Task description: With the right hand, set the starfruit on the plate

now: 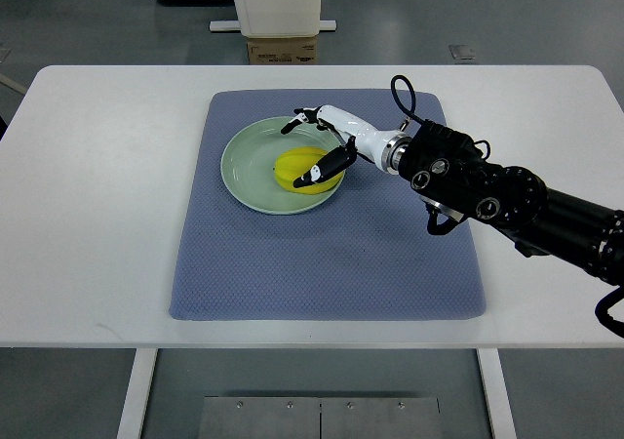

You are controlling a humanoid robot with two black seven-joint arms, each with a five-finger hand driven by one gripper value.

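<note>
Right hand (322,141) over starfruit (296,170) (on plate (244,166)).

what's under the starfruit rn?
The pale green plate, itself on the blue mat. The starfruit sits right of the plate's centre, right robot hand open over it. Actual contact patch is covered.

Right arm (546,205) cut off by the right edge past the forearm. Near side of the starfruit (295,170) partly covered by a dark finger (322,170), so can't tell whether actually touching or just above. Cardboard box (283,50) at top mostly hidden behind the surface (97,215). White furniture chopped by the top edge.
</note>
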